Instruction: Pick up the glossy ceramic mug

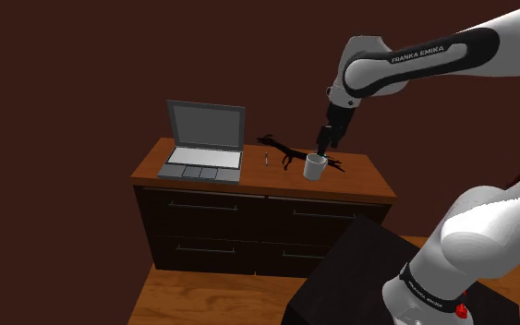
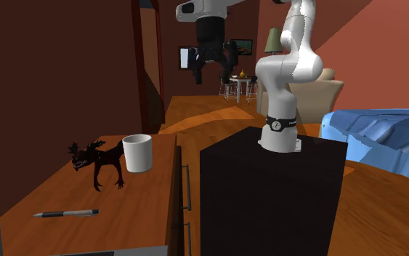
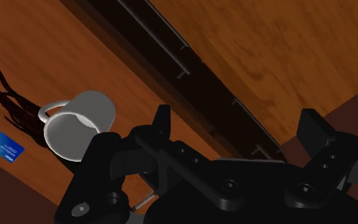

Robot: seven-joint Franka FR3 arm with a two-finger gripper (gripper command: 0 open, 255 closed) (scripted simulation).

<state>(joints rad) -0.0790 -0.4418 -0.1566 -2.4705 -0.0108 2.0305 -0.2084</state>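
Wrist view: the gripper (image 3: 237, 118) is wide open, its two black fingers (image 3: 163, 122) stand far apart with nothing between them, and they hang over the front edge of the dresser (image 1: 363, 181) and the wooden floor below it. The mug (image 3: 79, 125), drawn pale grey, is off to the side of one finger, not between them and not touched. It stands upright on the brown top of the dresser, near the front edge, and its handle points toward a black animal figure (image 2: 97, 164) which stands just beside it. A small blue card (image 3: 1, 142) lies on the top on the far side of this figure. In the second exterior view the gripper is high above the top, well apart from the mug, and a pen (image 2: 66, 214) lies nearer to the camera. In the shoulder view an open laptop (image 1: 202, 140) stands at the left end of the dresser. The white arm (image 1: 433, 55) reaches over from the black stand (image 2: 268, 189).
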